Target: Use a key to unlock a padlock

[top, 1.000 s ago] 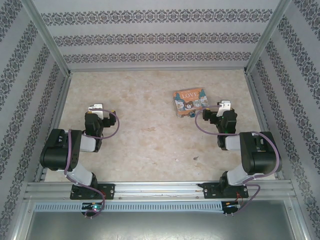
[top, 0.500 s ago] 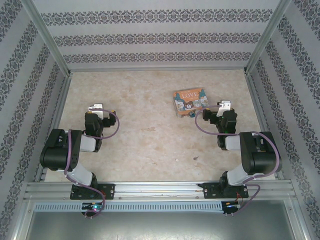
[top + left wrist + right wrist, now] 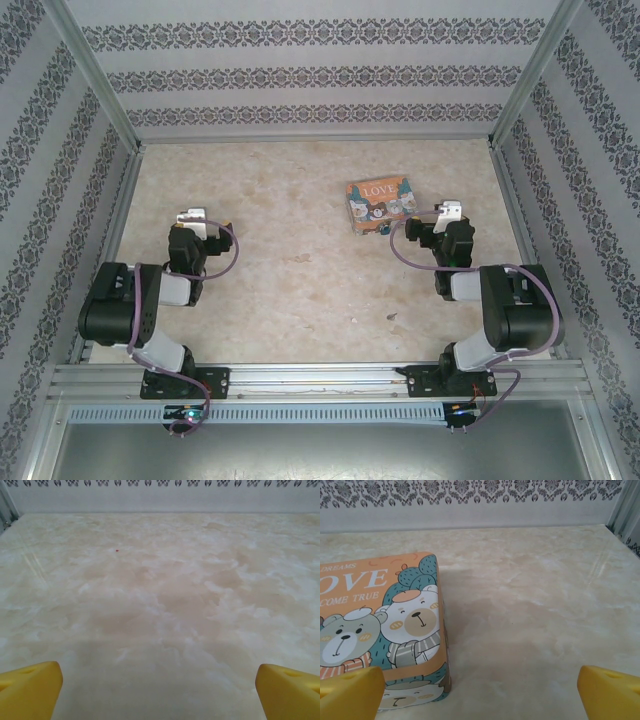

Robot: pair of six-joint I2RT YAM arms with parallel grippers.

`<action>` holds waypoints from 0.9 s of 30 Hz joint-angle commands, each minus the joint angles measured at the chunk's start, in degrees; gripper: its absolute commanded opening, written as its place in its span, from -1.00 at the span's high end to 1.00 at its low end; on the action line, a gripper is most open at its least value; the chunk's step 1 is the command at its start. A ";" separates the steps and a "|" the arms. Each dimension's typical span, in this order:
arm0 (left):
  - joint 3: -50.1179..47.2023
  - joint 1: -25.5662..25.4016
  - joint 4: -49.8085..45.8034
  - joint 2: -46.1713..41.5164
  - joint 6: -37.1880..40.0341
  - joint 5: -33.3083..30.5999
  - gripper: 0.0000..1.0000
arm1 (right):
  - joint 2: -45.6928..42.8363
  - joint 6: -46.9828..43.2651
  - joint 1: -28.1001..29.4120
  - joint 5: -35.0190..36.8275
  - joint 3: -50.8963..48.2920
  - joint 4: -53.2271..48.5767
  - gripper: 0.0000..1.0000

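A tiny blue padlock (image 3: 383, 230) is at the near side of the "LOVE" tin (image 3: 380, 200). It is too small to show any detail. My right gripper (image 3: 449, 212) stands open just right of the tin, with nothing between its yellow fingertips (image 3: 610, 690). In the right wrist view the tin (image 3: 385, 625) sits at the left, beside the right gripper (image 3: 480, 692). My left gripper (image 3: 190, 216) is open over bare table at the left, far from the padlock, its fingertips (image 3: 30, 687) wide apart around nothing. A small dark item (image 3: 392, 318) lies on the table nearer the arms; I cannot tell whether it is the key.
The marble-patterned table (image 3: 300, 260) is enclosed by patterned walls and metal frame posts (image 3: 95, 80) on three sides. An aluminium rail (image 3: 320, 378) carrying both arm bases runs along the near edge.
The left arm's shoulder has shifted slightly and its gripper has hardly moved. The right arm, tin and padlock are where they were.
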 commanded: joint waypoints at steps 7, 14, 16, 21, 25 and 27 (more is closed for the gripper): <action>6.45 0.63 -26.97 -22.13 -6.96 -0.76 -0.99 | -16.23 3.54 0.49 3.22 2.95 -22.37 -0.97; 15.13 0.10 -44.65 -24.33 -25.89 11.68 -0.99 | -26.32 13.40 -1.84 -5.66 9.42 -49.47 -0.97; 16.52 -1.40 -46.80 -23.44 -28.04 13.33 -0.99 | -27.49 15.63 -3.26 -10.27 10.87 -53.45 -0.97; 20.95 -8.77 -49.66 -19.31 -31.01 14.14 -0.99 | -25.72 21.49 -7.71 -21.42 14.34 -57.13 -0.97; 24.60 -16.17 -46.59 -12.78 -34.53 13.77 -0.99 | -20.31 23.32 -8.91 -24.78 17.60 -55.39 -0.97; 26.58 -19.28 -44.17 -8.58 -36.33 13.84 -0.99 | -16.98 22.93 -9.00 -24.80 19.96 -54.99 -0.97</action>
